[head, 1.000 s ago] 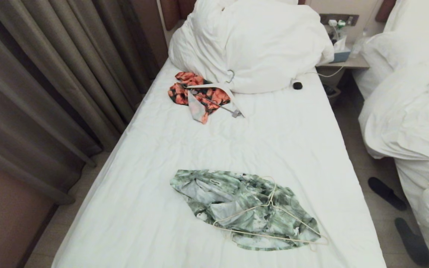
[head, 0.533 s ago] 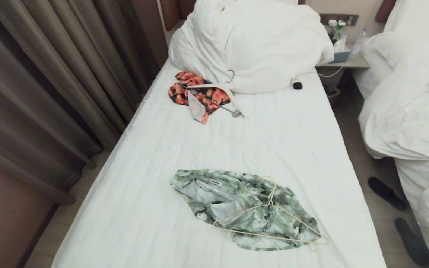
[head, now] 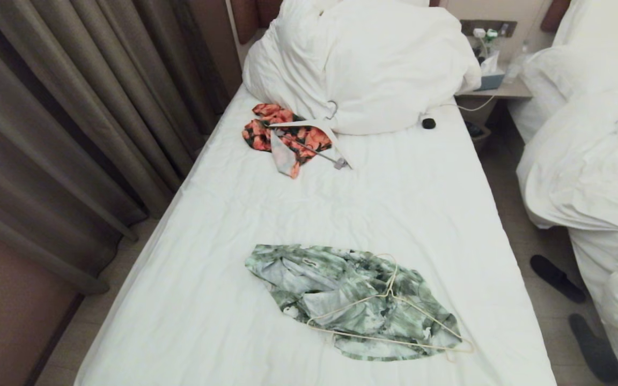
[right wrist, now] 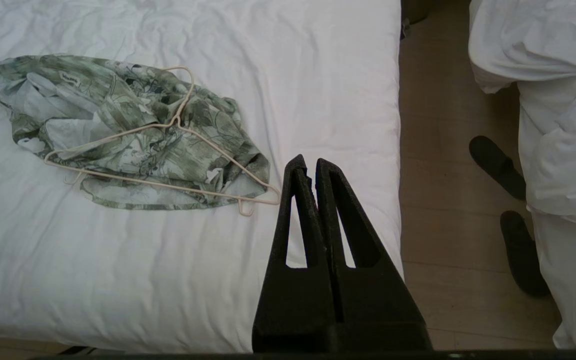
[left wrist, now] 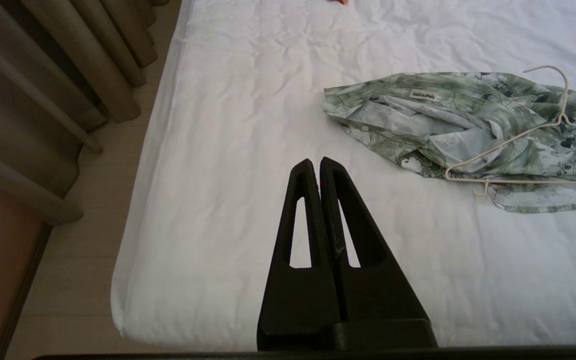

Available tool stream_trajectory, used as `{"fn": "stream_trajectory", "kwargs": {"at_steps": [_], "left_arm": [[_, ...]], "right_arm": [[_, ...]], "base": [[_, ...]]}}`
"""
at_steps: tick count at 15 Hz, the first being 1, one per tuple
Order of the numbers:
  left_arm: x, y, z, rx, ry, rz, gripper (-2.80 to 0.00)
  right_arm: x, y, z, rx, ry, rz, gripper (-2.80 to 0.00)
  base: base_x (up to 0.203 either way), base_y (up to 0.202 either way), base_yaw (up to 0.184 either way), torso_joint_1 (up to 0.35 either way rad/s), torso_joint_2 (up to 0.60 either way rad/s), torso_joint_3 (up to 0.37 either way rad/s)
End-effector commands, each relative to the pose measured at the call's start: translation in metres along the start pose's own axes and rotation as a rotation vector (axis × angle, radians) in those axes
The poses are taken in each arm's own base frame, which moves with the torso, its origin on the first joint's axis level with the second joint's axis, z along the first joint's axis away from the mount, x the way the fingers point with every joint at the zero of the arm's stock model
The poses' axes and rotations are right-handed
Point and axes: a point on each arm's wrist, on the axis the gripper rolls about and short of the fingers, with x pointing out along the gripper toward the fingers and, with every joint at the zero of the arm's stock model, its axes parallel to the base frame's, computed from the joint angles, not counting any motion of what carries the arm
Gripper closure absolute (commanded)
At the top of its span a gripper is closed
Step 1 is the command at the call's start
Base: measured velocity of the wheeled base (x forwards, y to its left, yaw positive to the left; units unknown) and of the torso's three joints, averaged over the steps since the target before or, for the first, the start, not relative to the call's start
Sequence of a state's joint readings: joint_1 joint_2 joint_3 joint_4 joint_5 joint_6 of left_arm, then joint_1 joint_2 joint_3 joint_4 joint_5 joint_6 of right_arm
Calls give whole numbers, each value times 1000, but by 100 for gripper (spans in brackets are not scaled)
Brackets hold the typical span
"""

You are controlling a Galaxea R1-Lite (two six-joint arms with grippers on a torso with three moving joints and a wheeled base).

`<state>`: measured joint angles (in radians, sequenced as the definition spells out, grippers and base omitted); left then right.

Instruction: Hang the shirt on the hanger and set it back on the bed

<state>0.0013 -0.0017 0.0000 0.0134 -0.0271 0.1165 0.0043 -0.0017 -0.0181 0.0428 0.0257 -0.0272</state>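
The green and white shirt [head: 341, 297] lies crumpled on the near half of the bed [head: 341, 203], its white neck label [left wrist: 424, 95] facing up. The cream wire hanger [head: 395, 316] rests on top of the shirt, hook pointing toward the pillows. Neither arm shows in the head view. My left gripper [left wrist: 316, 161] is shut and empty above the sheet, on the curtain side of the shirt [left wrist: 468, 130]. My right gripper [right wrist: 307, 163] is shut and empty near the bed's other edge, just beside the hanger's [right wrist: 168, 150] end.
An orange-red floral garment [head: 282, 136] with a thick white hanger [head: 314, 131] lies by the heaped white pillows [head: 362, 64]. A small black object [head: 428, 123] sits near them. Curtains [head: 73, 118] hang on the left; a second bed [head: 598, 161] and dark slippers [head: 558, 279] are on the right.
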Motion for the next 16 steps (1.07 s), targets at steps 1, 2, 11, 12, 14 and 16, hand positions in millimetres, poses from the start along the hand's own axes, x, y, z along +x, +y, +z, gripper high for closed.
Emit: {"fn": "stream_trajectory", "kwargs": {"at_steps": [1,2,11,12,14,16], "left_arm": [[0,0,0,0,3,-1,0],[0,0,0,1,4,0,0],[0,0,0,2,3,-1,0],[0,0,0,2,4,-1,0],[0,0,0,2,4,-1,0],[0,0,0,0,2,0,0]], "right_arm": [[0,0,0,0,4,1,0],[0,0,0,0,3,1,0],[0,0,0,-2,3,-1,0],[0,0,0,-2,3,-1,0],[0,0,0,-2,3,-1,0],[0,0,0,1,3,-1,0]], "base": [[0,0,0,0,0,0],[0,0,0,0,0,0],[0,0,0,0,0,0],[0,0,0,0,0,0],[0,0,0,0,0,0],[0,0,0,0,0,0]]}}
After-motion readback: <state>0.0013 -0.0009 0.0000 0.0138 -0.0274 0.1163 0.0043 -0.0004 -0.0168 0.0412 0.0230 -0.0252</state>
